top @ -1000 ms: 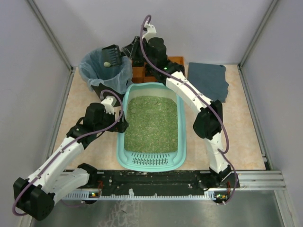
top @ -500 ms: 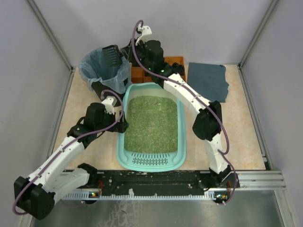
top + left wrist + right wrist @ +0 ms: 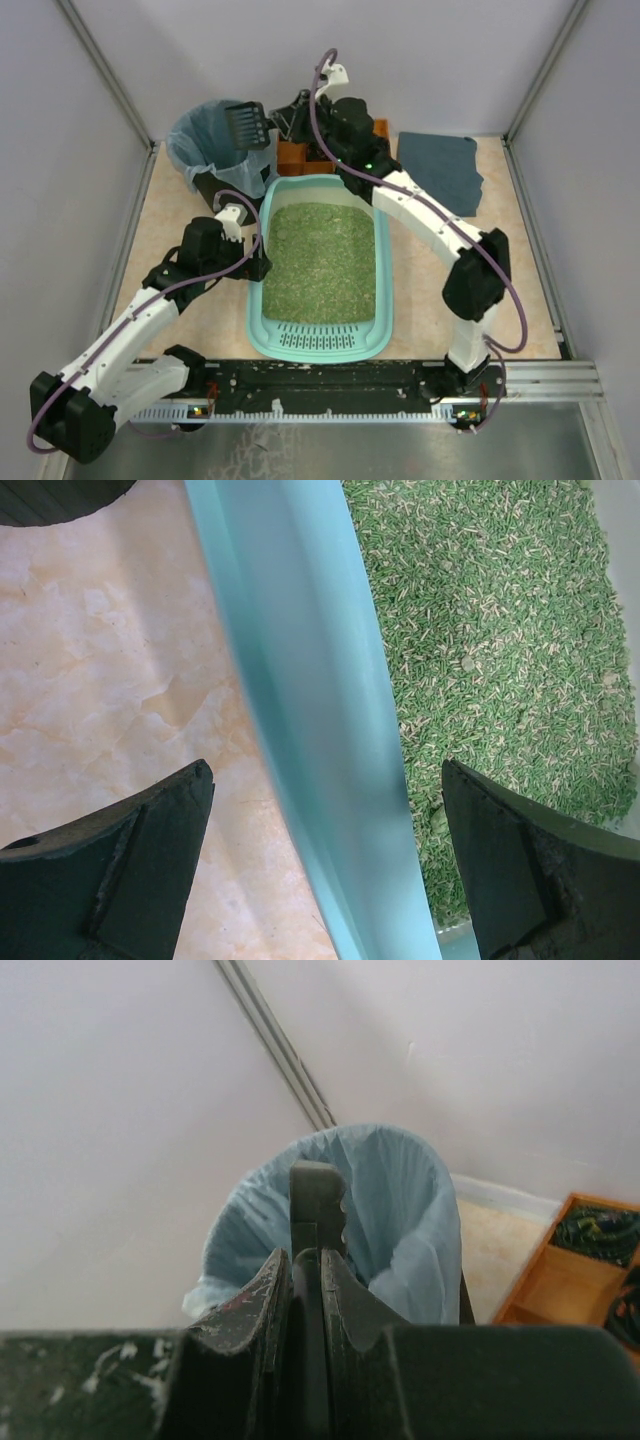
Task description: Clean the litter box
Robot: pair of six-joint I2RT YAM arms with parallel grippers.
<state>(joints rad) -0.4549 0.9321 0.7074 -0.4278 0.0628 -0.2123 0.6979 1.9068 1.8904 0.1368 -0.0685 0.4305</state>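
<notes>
The light-teal litter box (image 3: 256,300) with green litter sits in the middle of the table, its slotted lip at the near end. My left gripper (image 3: 252,262) is open, its jaws straddling the box's left wall (image 3: 300,710), one finger outside over the table and one over the litter. My right gripper (image 3: 283,122) is shut on the handle of a black slotted scoop (image 3: 246,124), held over the right rim of the black bin with its clear bluish bag (image 3: 205,140). In the right wrist view the scoop (image 3: 316,1200) stands edge-on in front of the bag (image 3: 400,1210).
An orange compartmented tray (image 3: 296,153) stands behind the litter box, partly hidden by the right arm. A dark blue-grey cloth (image 3: 440,170) lies at the back right. Frame posts and walls close in the table on the sides.
My right arm has swung right and slightly toward the front, drawing the scoop from over the bin's middle to its right rim. The pale lump on the scoop a second ago is gone. The left arm has not moved.
</notes>
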